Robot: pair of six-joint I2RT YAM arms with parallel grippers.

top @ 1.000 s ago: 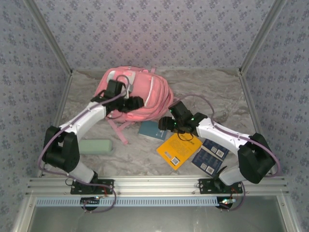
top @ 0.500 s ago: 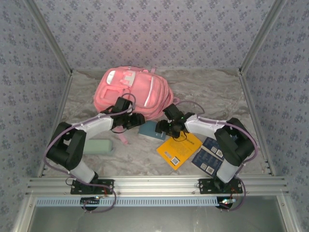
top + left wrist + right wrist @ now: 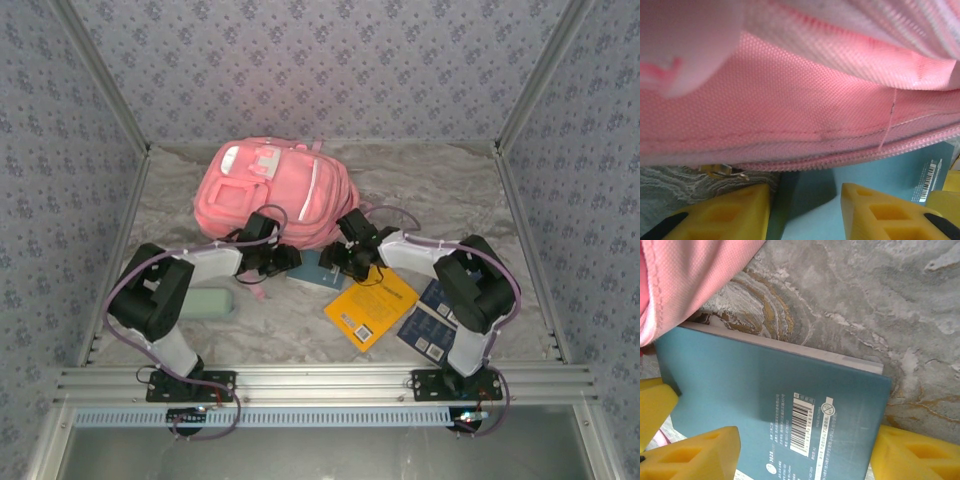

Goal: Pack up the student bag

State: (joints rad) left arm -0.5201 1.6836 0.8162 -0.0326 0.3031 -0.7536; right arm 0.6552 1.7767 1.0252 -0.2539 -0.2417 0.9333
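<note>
You're looking at a grey marbled table (image 3: 450, 190). The large soft pink fabric backpack (image 3: 275, 190) is lying at its back left, its near edge meeting a flat teal book (image 3: 775, 405). The left gripper (image 3: 805, 217) is gaping at that edge, holding nothing. The right gripper (image 3: 805, 460) is spreading wide over the book.

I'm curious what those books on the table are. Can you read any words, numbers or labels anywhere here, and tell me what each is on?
Nothing is sharp enough to quote word for word.
On the teal book: a barcode, a round crossed-out sign and white print, too small to read.
On the yellow book: a small code patch, unreadable.
On the dark blue booklets: white labels, too small.
On the student bag: a white patch, no legible text.
</note>
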